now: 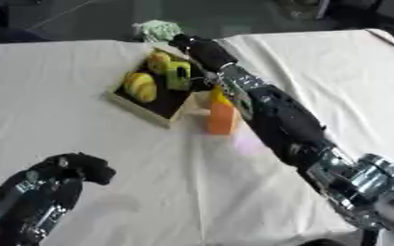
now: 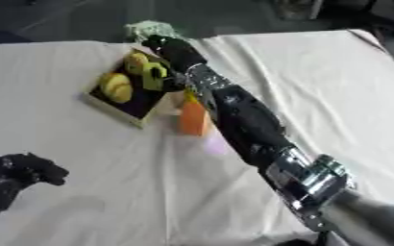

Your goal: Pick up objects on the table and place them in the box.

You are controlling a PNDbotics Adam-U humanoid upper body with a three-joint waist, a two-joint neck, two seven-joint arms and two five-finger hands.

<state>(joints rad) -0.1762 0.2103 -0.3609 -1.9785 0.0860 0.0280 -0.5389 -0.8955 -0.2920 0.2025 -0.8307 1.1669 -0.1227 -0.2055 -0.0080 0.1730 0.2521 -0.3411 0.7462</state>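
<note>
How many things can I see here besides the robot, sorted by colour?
Yellow: 4, one at the top of the orange block and three lying in the shallow dark-lined box: two rounded yellow pieces and a yellow-green piece.
Orange: 1, an upright orange block beside the box.
Pale green: 1, a crumpled thing at the far table edge.
Total: 6, not counting the box.

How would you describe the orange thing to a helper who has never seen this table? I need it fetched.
Find the shallow box on the white table, holding yellow items. The orange carton stands upright on the cloth just outside the box's near right corner, beside the robot's outstretched right arm. It is the only orange thing, and it is not in the box.
</note>
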